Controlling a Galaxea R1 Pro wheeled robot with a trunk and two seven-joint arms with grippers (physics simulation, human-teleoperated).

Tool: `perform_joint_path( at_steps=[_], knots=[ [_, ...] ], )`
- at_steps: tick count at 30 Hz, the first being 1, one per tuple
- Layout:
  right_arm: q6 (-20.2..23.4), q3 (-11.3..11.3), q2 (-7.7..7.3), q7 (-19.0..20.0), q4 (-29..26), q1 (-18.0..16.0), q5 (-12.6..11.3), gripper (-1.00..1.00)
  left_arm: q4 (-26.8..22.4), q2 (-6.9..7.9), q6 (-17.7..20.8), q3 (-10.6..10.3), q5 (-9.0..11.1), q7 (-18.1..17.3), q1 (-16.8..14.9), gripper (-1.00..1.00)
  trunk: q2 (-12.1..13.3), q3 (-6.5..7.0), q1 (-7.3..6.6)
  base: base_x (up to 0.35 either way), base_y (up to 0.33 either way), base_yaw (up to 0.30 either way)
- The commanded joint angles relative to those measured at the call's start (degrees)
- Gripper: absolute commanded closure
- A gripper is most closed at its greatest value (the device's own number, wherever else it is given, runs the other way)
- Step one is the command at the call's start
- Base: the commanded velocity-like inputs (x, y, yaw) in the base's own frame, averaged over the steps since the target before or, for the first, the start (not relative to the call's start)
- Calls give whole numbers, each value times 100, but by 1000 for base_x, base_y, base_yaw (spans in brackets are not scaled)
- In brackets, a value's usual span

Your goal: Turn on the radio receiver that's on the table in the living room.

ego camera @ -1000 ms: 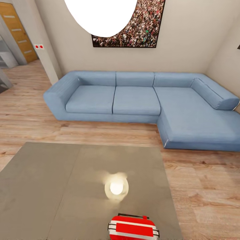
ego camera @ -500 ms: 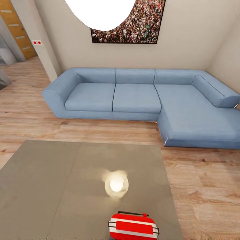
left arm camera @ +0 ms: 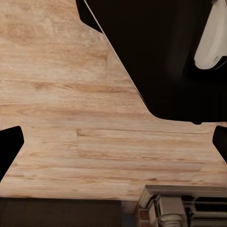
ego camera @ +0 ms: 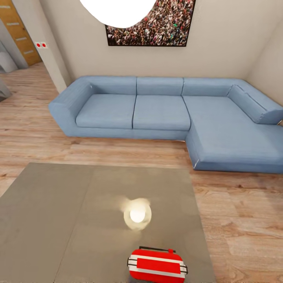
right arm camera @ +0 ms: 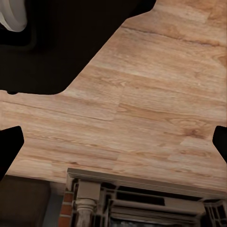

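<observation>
One radio receiver (ego camera: 157, 265) near the table (ego camera: 59, 220) front edge; both jaws apparently spread, empty, over floor (left arm camera: 71, 118).

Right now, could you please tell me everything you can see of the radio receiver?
The radio receiver is a small, bright red, rounded oblong with white stripes and a thin dark wire handle along its far edge. It looks like glossy plastic. It rests on the grey table, near its front right corner, with nothing else touching it.
</observation>
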Motion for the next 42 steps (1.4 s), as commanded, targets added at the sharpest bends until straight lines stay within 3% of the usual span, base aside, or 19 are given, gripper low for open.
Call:
perform_joint_path(
  at_steps=[1,42],
  knots=[
    [0,0,2,0,0,0,0,-100,0,0,-1,0,1,0,0,-100,0,-9,0,0,0,0],
    [3,0,9,1,0,0,0,-100,62,0,-12,7,33,0,0,-100,0,-383,0,0,0,0]
  ],
)
